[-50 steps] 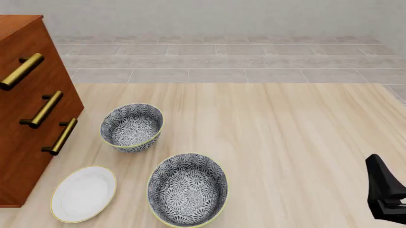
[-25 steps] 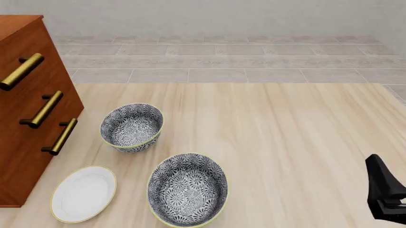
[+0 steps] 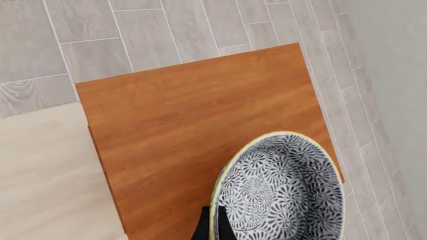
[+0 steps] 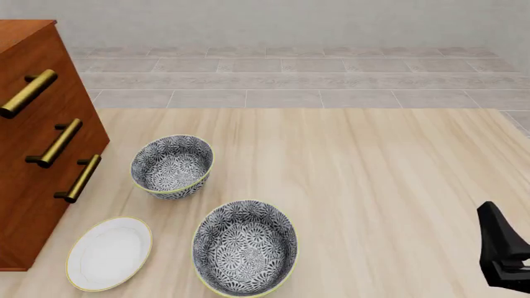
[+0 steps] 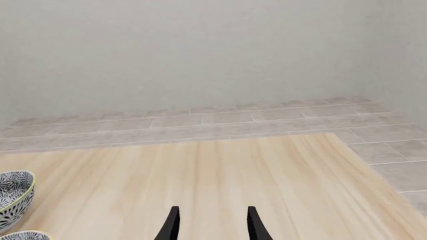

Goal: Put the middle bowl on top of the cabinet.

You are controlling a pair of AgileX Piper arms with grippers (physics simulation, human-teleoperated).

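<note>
In the left wrist view the middle bowl [image 3: 280, 190], deep, with a grey-and-white floral pattern and a pale yellow rim, sits over the reddish-brown top of the cabinet [image 3: 173, 125]. My left gripper [image 3: 213, 224] is shut on its rim, one dark finger on each side. I cannot tell whether the bowl rests on the wood or hangs just above it. In the front view the cabinet [image 4: 37, 155] stands at the left, and the left gripper and the held bowl are out of frame. My right gripper [image 5: 212, 222] is open and empty, low at the table's right [image 4: 503, 254].
Two look-alike bowls stand on the table: a smaller one [image 4: 172, 166] near the cabinet and a larger one [image 4: 245, 247] at the front. A flat white plate [image 4: 109, 252] lies by the cabinet's foot. Brass handles [image 4: 58, 144] stick out from the drawers.
</note>
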